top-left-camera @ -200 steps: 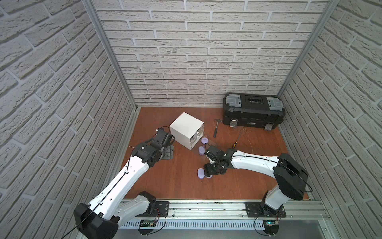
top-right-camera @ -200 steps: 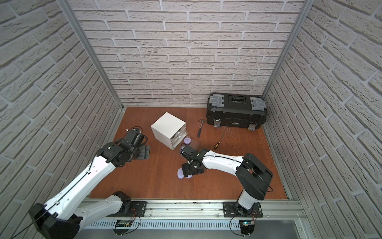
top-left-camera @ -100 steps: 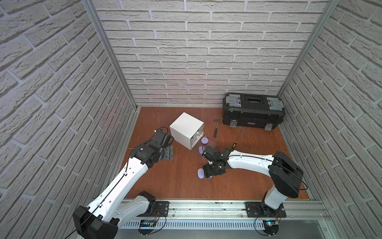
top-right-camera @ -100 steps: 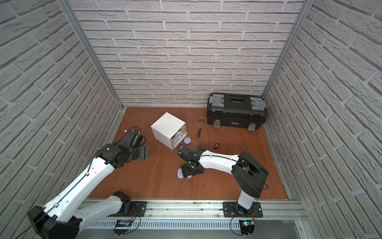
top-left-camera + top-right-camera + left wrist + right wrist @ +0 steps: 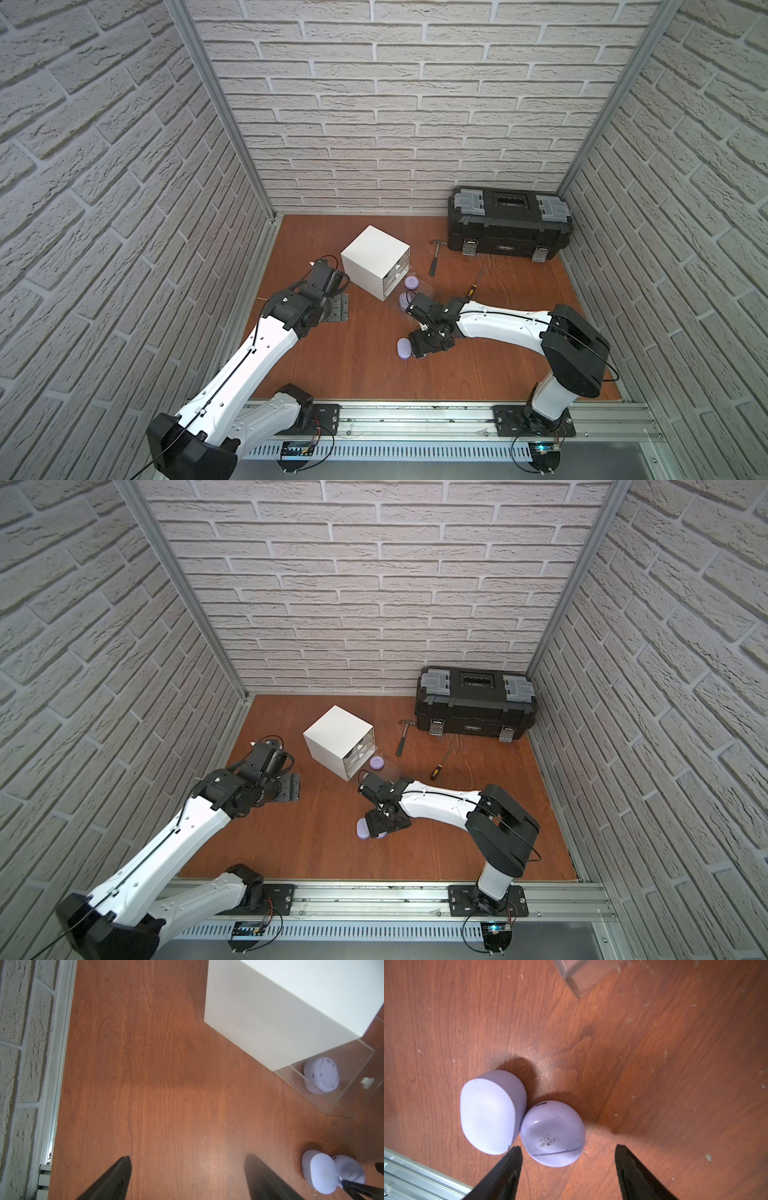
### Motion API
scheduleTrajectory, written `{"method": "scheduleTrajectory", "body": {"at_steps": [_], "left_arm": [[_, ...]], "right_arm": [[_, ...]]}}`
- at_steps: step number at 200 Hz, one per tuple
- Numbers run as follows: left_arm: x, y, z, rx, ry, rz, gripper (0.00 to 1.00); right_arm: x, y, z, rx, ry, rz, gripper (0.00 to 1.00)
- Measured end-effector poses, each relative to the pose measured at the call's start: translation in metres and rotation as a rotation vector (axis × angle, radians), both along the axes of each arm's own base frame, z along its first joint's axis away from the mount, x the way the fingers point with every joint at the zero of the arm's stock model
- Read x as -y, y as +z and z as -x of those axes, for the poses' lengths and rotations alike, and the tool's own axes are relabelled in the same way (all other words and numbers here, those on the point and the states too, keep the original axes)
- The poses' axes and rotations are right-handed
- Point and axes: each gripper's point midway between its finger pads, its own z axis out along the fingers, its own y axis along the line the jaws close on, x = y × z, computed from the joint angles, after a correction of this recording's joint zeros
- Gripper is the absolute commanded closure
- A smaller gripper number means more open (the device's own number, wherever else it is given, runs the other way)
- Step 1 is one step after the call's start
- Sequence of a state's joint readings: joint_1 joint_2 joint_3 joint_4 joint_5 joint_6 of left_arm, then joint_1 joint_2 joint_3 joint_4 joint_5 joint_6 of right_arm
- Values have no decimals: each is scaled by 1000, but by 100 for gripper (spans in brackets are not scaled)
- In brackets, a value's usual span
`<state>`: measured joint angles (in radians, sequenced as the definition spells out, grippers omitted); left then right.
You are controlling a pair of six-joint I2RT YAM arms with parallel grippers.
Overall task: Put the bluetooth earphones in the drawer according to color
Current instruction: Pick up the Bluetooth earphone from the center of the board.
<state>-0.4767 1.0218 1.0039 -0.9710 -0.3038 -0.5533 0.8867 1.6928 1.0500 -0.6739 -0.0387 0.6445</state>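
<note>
The right claw point(image 5: 568, 1148) is wide apart by the round purple case point(image 5: 552, 1136), which looks light, hard and slippery, so pinch it across its middle.

Cabinet point(image 5: 376, 262) sits left of centre, with the toolbox point(image 5: 509, 226) behind and to its right, against the back wall. Hammer point(image 5: 436, 257) lies between them. Screwdriver point(image 5: 476, 286) is in front of the hammer, a bit right. Bottom drawer point(image 5: 353, 1088) is pulled out toward front-right. In a top view it holds two: back case point(image 5: 411, 282), front case point(image 5: 405, 300). On the floor in front of the drawer, left case point(image 5: 488, 1111) touches right case point(image 5: 552, 1134). Plate point(image 5: 338, 307) lies front-left of the cabinet.
</note>
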Motion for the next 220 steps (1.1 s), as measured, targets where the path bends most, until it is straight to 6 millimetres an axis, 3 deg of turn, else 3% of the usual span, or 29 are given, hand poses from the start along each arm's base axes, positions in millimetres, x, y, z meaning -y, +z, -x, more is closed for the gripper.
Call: {"method": "scheduleTrajectory", "body": {"at_steps": [105,220], "left_arm": [[1,-3,1,-7,-5,7,10],[1,-5,1,-14,-5,10,10]], "right_arm": [[-13,-10,-1,-23,32,16,27],[-8,-15,1,-22,57,67,54]]}}
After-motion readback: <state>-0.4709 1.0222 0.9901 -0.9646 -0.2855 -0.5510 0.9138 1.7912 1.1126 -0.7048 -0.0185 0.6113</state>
